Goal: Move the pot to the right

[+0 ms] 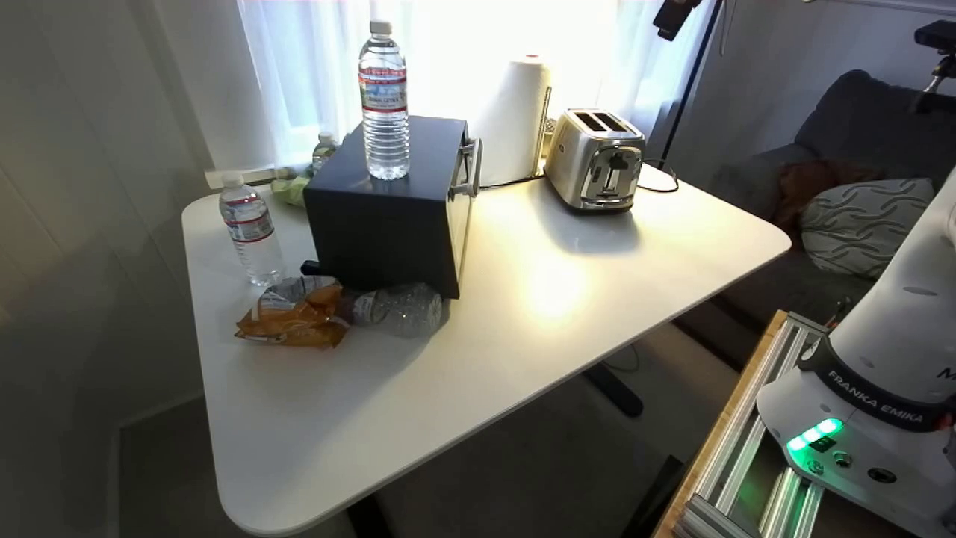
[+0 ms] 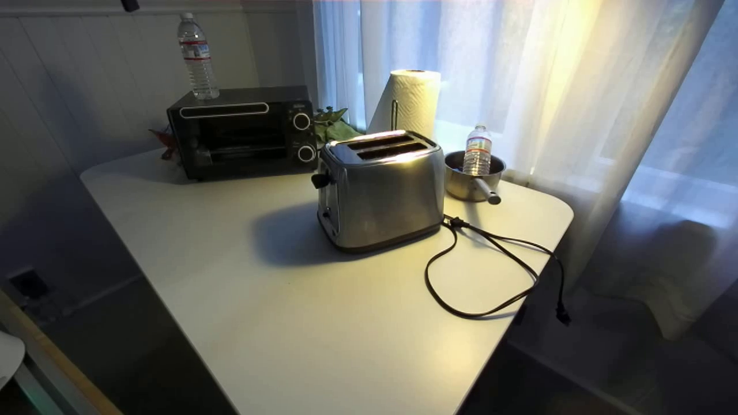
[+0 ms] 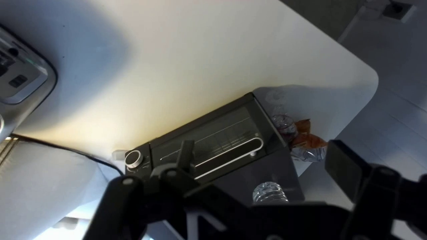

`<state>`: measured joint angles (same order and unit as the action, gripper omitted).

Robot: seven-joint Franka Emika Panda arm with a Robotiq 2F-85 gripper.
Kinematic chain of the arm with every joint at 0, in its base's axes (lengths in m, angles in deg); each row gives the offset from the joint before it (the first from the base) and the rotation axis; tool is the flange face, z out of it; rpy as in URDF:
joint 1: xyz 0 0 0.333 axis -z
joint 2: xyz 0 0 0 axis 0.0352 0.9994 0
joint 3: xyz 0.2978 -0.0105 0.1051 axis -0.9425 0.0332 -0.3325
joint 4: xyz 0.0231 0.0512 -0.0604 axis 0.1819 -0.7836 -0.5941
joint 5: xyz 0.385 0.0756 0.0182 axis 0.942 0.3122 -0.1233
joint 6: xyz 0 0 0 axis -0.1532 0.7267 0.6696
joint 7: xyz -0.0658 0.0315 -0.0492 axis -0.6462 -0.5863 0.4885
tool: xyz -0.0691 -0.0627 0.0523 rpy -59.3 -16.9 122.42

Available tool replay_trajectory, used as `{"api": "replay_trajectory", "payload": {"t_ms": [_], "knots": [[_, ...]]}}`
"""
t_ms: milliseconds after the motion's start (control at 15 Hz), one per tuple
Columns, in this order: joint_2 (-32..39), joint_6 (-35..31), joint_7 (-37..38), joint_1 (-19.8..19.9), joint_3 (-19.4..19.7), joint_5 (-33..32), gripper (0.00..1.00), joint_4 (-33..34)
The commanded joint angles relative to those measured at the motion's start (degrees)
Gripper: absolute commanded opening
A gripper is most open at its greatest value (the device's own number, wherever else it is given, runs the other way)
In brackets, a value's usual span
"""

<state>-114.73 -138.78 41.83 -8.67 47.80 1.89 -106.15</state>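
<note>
The pot is a small round metal saucepan in an exterior view, on the table behind the toaster's right end. Its handle points toward the front right. A water bottle stands in it, leaning slightly. In the other exterior picture the pot is almost wholly hidden behind the toaster and paper roll, and it is out of view in the wrist view. My gripper is open in the wrist view, its fingers wide apart with nothing held. It hangs above the toaster oven side, away from the pot.
The chrome toaster stands beside the pot, its black cord looping over the table edge. A paper towel roll stands behind. The toaster oven carries a bottle. Another bottle and an orange bag lie near it.
</note>
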Motion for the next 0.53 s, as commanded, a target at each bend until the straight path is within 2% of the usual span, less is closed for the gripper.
{"api": "replay_trajectory", "payload": {"t_ms": [0,200,467], "knots": [[12.2,-0.8,-6.7,1.7,2.9,-4.6,1.00,9.3],[21.2,-1.6,-12.4,3.5,6.1,-7.1,1.00,16.5],[32.4,-5.9,-23.4,6.0,10.2,-5.1,1.00,25.0]]}}
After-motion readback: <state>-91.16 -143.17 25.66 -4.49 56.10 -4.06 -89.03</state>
